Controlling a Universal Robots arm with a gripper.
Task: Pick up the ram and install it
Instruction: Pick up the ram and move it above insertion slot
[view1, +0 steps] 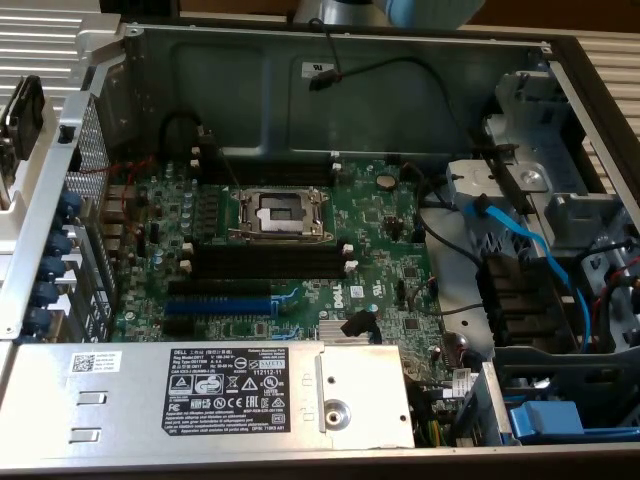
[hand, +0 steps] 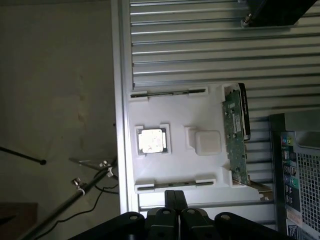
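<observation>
Ram (hand: 234, 135) sat in the white tray (hand: 175, 112), propped on its long edge in the holder along the near edge of the tray, seen as a thin dark strip. It lay just by the fingertips in the view; nothing touched it.

Gripper: fingers pressed together, nothing between them, hovering at the tray's near edge, just beside the ram in its holder at that edge.

Straight ahead of the gripper, in the tray's middle, was a processor chip (hand: 151, 140) in a square recess. Beside it, toward the green expansion card, was a white block (hand: 207, 142). A second ram stick stood in its holder along the tray's far edge. Tray rested on the ribbed aluminium bench (hand: 200, 45). Computer case (hand: 300, 170) stood on the far side of the expansion card from the chip, near the tray.

Exterior view: case open, motherboard (view1: 400, 250) exposed. Black memory slots (view1: 268, 262) with white end clips lay bare beside the processor socket (view1: 278, 212), with the blue expansion slot (view1: 218, 306) next to them. Ram not yet installed.
</observation>
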